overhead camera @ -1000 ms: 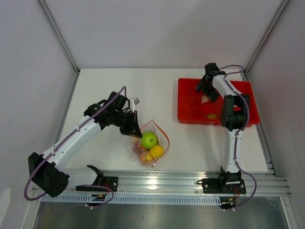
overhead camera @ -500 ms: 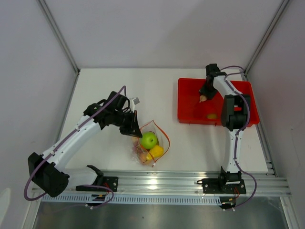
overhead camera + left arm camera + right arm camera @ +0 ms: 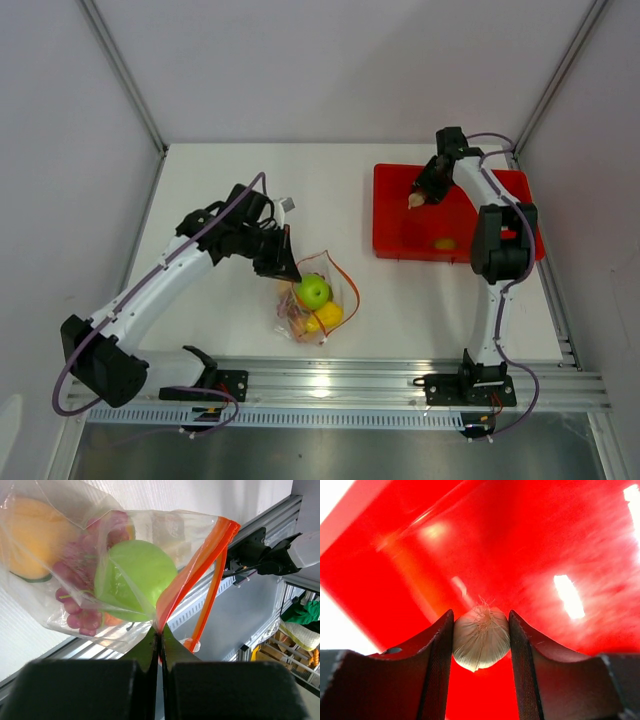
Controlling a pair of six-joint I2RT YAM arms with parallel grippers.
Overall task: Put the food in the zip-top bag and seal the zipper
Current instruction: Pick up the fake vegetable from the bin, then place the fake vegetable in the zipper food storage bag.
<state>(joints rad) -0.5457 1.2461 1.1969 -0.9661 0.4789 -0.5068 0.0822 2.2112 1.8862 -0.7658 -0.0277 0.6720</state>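
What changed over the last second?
Right pincer closed on the pale garlic-like bulb and shifted it slightly left over the red tray. Unchanged: left pincer shut on the zip-top bag at its zipper, fruit inside, yellowish piece left in the tray.

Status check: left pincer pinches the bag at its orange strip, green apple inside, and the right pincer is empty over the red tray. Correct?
Not empty: the right wrist view shows the right pincer closed on a whitish garlic-like bulb over the red tray. The rest holds: the left pincer pinches the bag at its orange strip, green apple inside.
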